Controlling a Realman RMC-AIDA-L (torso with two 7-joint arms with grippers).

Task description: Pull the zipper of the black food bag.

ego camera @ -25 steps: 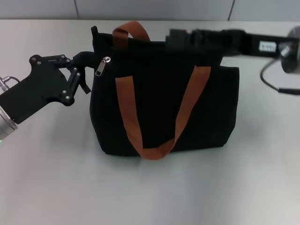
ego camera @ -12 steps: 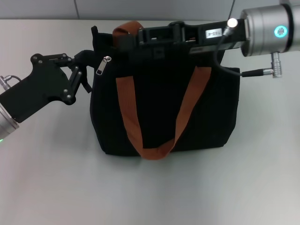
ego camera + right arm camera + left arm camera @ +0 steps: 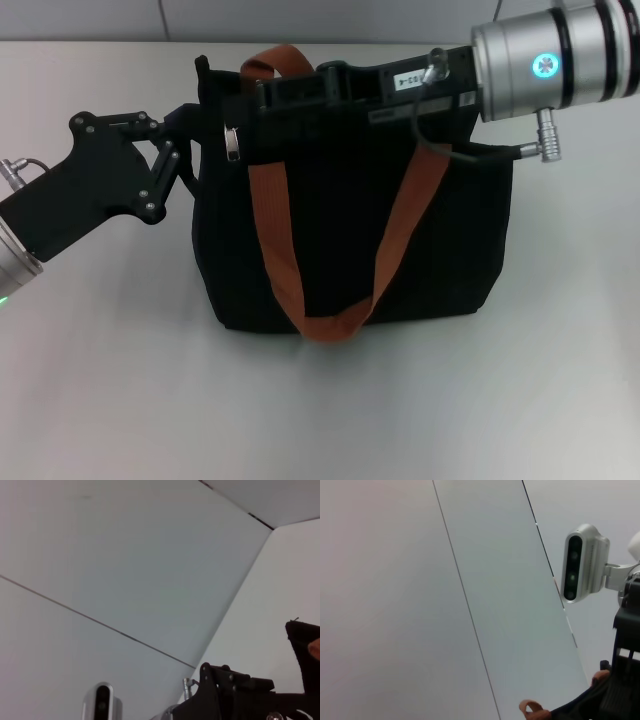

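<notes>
The black food bag (image 3: 350, 230) stands upright mid-table in the head view, with one orange-brown handle (image 3: 275, 250) draped over the front and the other looping up at the back. The silver zipper pull (image 3: 232, 140) hangs at the left end of the top edge. My left gripper (image 3: 172, 150) is shut on the bag's black left end tab and holds it. My right gripper (image 3: 252, 105) reaches in from the right along the bag's top, with its tip right next to the zipper pull. Black on black hides whether it touches the pull. The bag's corner (image 3: 305, 640) and my left gripper (image 3: 235, 690) show in the right wrist view.
The bag stands on a pale grey table (image 3: 120, 380) with a tiled wall (image 3: 330, 20) behind. The right arm's silver wrist (image 3: 550, 60) and its cable (image 3: 480, 150) hang over the bag's right top. The left wrist view shows the wall and the right arm's camera (image 3: 582, 562).
My right arm has slid left along the bag's top until its tip reached the zipper pull. The pull has shifted slightly right and hangs straighter. My left gripper has held still.
</notes>
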